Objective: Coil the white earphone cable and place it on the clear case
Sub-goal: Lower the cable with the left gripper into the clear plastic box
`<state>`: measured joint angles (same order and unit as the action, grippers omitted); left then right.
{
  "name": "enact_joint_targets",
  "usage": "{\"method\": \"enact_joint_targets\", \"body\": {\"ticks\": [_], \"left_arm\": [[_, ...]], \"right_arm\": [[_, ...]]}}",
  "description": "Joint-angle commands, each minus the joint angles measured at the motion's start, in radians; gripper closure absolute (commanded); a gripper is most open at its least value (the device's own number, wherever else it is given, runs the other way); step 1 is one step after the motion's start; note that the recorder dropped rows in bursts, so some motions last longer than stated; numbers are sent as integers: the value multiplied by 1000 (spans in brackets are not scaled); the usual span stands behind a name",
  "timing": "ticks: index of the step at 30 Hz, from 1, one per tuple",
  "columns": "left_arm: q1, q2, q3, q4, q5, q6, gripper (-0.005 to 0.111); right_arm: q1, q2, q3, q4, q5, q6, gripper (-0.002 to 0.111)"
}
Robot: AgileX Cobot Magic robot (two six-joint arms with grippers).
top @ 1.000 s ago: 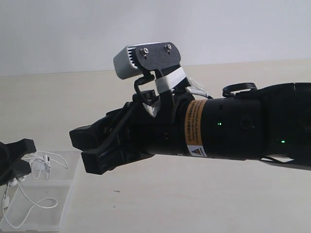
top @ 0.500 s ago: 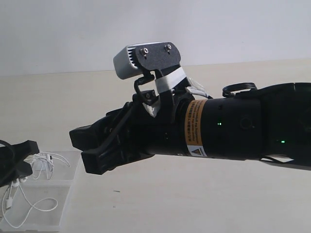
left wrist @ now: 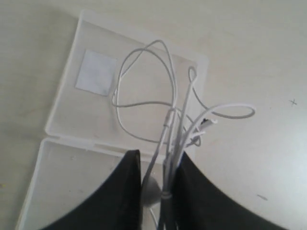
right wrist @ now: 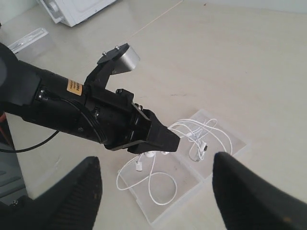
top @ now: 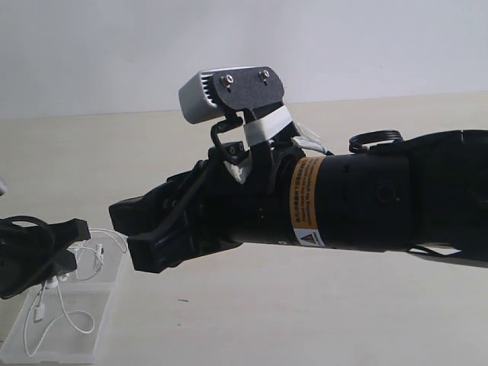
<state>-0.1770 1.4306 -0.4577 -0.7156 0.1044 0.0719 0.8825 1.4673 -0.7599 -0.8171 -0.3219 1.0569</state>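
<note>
The clear case (left wrist: 86, 115) lies open and flat on the beige table, its whitish label patch (left wrist: 96, 73) in the far half. The white earphone cable (left wrist: 169, 120) hangs in loose loops from my left gripper (left wrist: 158, 158), which is shut on a bundle of strands and an earbud. Seen from the right wrist, the cable (right wrist: 174, 186) trails over the case (right wrist: 182, 163), its plug (right wrist: 138, 166) near one edge. In the exterior view the left gripper (top: 76, 245) holds the cable (top: 76, 324) above the case (top: 99, 305). My right gripper (right wrist: 157, 159) stands wide open above, holding nothing.
The right arm (top: 343, 202) fills the middle of the exterior view, its gripper (top: 126, 232) close to the left one. A white box (right wrist: 76, 9) and a small clear object (right wrist: 29, 38) sit at the table's far side.
The left gripper has moved to the right over the case with the cable. The loops were dragged along and now hang lower over the case. The right arm has not moved.
</note>
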Motion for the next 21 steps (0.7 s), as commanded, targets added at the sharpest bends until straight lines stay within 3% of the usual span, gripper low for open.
{"method": "enact_joint_targets", "body": {"ticks": [1,21], "left_arm": [[-4,3,-7,-1,-16,0,84],[-4,2,62,-1,-50,-5,84]], "right_arm": [[2,-5,-4,-4,-7,1,45],[2,-5,-4,-4,-7,1,45]]}}
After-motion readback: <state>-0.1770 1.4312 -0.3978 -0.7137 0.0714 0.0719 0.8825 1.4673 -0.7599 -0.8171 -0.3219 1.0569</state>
